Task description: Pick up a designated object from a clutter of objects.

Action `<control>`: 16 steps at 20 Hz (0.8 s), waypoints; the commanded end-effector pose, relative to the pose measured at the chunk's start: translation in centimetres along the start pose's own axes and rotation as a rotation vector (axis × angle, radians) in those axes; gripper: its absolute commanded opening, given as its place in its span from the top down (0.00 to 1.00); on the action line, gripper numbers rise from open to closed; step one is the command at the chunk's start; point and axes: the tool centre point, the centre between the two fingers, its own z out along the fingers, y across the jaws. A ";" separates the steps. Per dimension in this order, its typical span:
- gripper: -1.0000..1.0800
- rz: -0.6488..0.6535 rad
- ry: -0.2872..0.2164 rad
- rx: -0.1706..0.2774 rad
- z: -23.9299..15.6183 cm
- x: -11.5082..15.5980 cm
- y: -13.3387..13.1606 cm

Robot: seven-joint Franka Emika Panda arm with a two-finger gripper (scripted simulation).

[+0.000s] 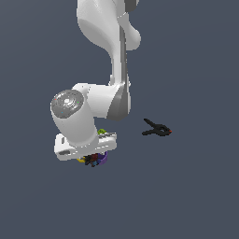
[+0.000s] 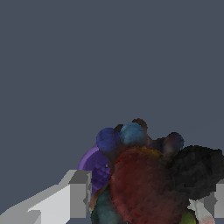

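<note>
The end effector [image 1: 93, 156] sits low over the purple cup [image 1: 103, 158], black clamp [image 1: 157, 129] well apart.

I count one black clamp [image 1: 157, 129] lying apart, one purple cup [image 1: 103, 158], one dark speckled lump [image 2: 144, 183], one lime-green block [image 1: 101, 131] and one yellow piece [image 1: 81, 160]; the arm hides anything else.

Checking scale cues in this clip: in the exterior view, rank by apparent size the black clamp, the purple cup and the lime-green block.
1. black clamp, fully visible, largest.
2. purple cup and lime-green block: unranked; only slivers show beside the gripper, both mostly hidden by the arm.
</note>
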 end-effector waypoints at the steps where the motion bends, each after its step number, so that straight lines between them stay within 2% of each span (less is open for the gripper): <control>1: 1.00 0.000 0.002 -0.001 -2.5 0.1 -2.0; 16: 1.00 0.000 0.002 -0.003 -17.0 0.6 -13.7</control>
